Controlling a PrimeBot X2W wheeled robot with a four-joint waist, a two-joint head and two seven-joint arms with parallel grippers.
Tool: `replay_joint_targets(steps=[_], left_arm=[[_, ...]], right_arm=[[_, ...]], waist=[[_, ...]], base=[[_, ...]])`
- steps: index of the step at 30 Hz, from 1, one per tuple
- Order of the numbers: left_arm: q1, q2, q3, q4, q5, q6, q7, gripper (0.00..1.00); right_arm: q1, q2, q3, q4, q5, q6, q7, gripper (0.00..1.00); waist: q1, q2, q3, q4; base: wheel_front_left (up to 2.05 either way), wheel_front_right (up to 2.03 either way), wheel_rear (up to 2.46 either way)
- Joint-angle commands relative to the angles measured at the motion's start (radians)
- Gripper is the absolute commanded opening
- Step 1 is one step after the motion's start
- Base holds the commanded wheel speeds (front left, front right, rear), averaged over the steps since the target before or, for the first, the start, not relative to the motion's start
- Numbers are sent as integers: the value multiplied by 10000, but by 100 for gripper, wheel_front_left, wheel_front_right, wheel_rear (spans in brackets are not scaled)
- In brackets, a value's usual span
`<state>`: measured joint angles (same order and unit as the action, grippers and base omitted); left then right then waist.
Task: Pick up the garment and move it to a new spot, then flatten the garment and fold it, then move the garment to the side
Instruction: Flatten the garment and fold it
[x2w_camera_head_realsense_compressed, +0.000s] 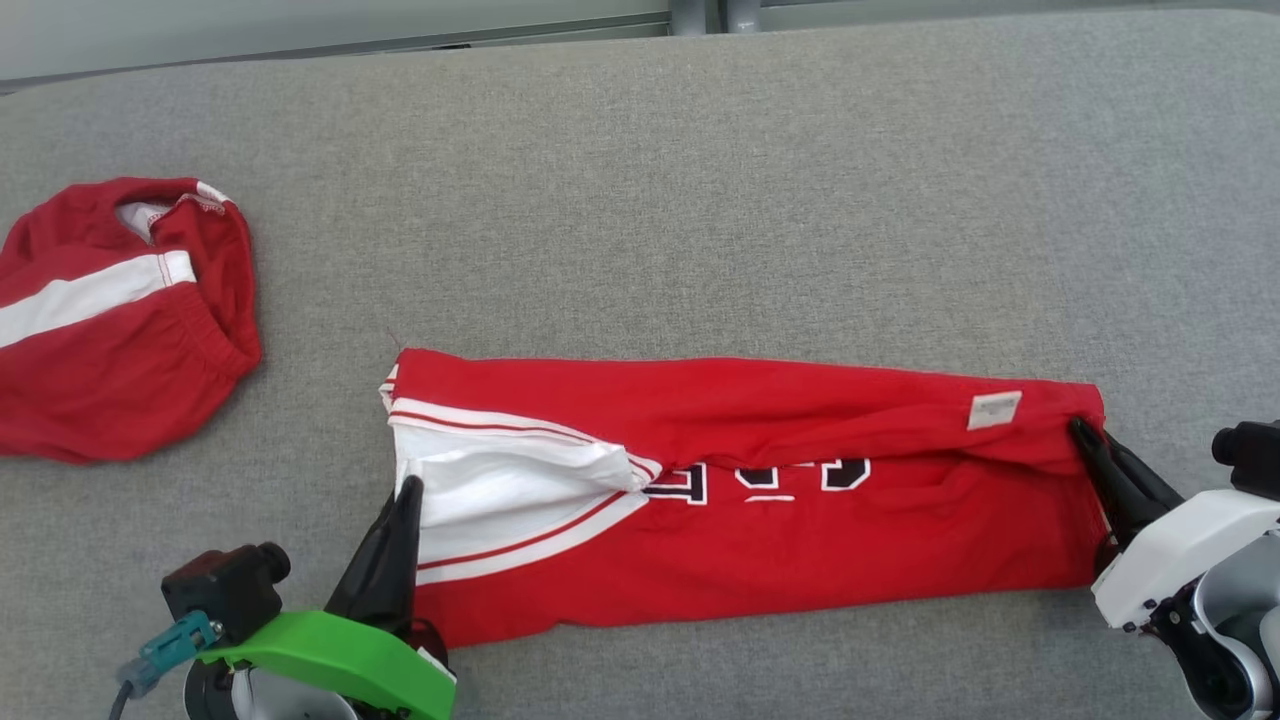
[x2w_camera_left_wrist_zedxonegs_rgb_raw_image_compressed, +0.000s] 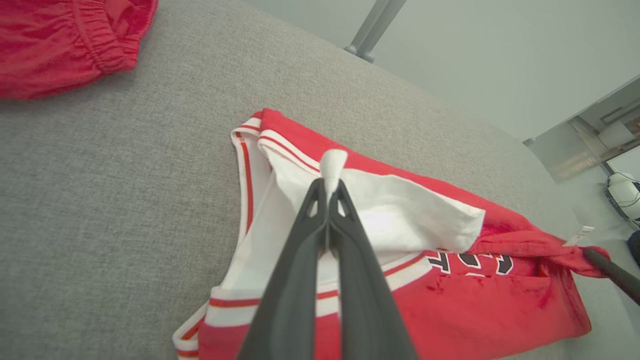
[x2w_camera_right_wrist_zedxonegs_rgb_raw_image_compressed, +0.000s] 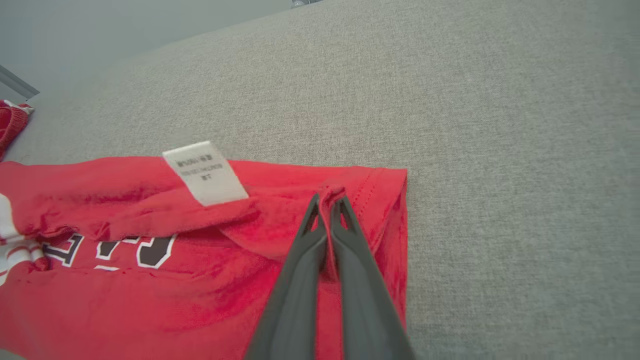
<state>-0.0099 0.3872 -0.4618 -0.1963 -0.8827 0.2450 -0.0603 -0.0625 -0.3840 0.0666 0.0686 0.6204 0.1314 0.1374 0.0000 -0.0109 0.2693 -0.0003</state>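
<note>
1. Slippage at the left end: the left claw (x2w_camera_head_realsense_compressed: 408, 488) is pressed together on a thin tuck of the white panel (x2w_camera_left_wrist_zedxonegs_rgb_raw_image_compressed: 400, 220) of the garment (x2w_camera_head_realsense_compressed: 760, 540). The garment lies folded lengthwise as a long band across the near middle of the grey table (x2w_camera_head_realsense_compressed: 700, 200). In the left wrist view just a small nub of cloth pokes past the tips, so I judge that a firm pull could strip it free.
2. Uneven layers on the right: the right claw (x2w_camera_head_realsense_compressed: 1080, 428) is closed on a pinch of red cloth at the hem end, near the white label (x2w_camera_head_realsense_compressed: 994, 410). I cannot tell whether it holds every layer or just the top one. If just one, lifting would probably open the fold rather than carry it.
3. Mismatched motion: both ends are held and the cloth between them is slack and creased. One arm leading the other could twist the band or drag the lettered side into new wrinkles.
4. Overstretching: pulling the ends apart too hard might tug the fabric out of one grip.
5. Crowding: a pair of red shorts (x2w_camera_head_realsense_compressed: 110, 370) sits well apart on the robot's left. A sideways move in that direction risks overlapping them.
</note>
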Motion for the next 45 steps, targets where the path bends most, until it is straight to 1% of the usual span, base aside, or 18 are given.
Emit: replay_joint_targets(steps=[1,5,6,7,8,9,10,11,14,21,27,31,37,41,45], left_arm=[[174,-55,-10,236,-83,-79,-75,0],[263,-154,-73,788,-281,-215,-83,0],[271,-167,-59,956,-295,-225,-106,0],[271,-159,-55,1087,-294,-248,-140,0],[271,-159,-55,1087,-294,-248,-140,0],[290,-171,-60,1213,-332,-283,-131,33],[312,-181,-46,1316,-372,-338,-170,60],[328,-190,-26,1382,-358,-355,-222,100],[424,-201,29,1438,-443,-436,-303,100],[316,-257,220,866,-434,-409,-616,100],[-14,-184,398,442,-116,-163,-896,100],[-297,-312,274,288,-29,-263,-916,100],[-820,-445,-6,359,229,-379,-875,100],[-1089,-576,-116,542,332,-428,-913,100],[-1295,-566,-66,721,411,-431,-1006,100]], right_arm=[[156,62,-107,-54,-92,-11,33,0],[221,152,-141,-44,-246,-12,58,0],[230,158,-114,-35,-278,-11,41,4],[258,156,-78,-33,-314,-11,29,15],[258,156,-78,-33,-314,-11,29,15],[298,148,-61,-41,-362,-12,-10,34],[357,155,-68,-56,-395,-12,-57,72],[414,170,-76,-73,-415,-11,-109,100],[596,225,-162,-108,-437,-11,-242,100],[1138,441,-457,-259,-362,-11,-357,100],[1361,611,-898,-470,-474,-11,-378,100],[1396,723,-1281,-496,-635,-11,-165,100],[1096,883,-1687,-304,-1050,-11,299,100],[683,996,-1633,89,-1332,-11,563,100],[203,1123,-1525,559,-1541,-6,692,100]], waist=[[0,109,-42,-18],[0,109,-100,-47],[0,109,-118,-58],[0,109,-133,-74],[0,109,-133,-74],[0,109,-148,-88],[0,109,-166,-99],[0,109,-186,-110],[0,109,-246,-141],[0,109,-454,-257],[0,109,-664,-457],[0,109,-875,-502],[0,109,-1217,-416],[0,109,-1338,-259],[0,109,-1350,-44]], base=[[0,0,0],[0,0,0],[0,0,0],[0,0,0],[0,0,0],[0,0,0],[0,0,0],[0,0,0],[0,0,0],[0,0,0],[0,0,0],[0,0,0],[0,0,0],[0,0,0],[0,0,0]])
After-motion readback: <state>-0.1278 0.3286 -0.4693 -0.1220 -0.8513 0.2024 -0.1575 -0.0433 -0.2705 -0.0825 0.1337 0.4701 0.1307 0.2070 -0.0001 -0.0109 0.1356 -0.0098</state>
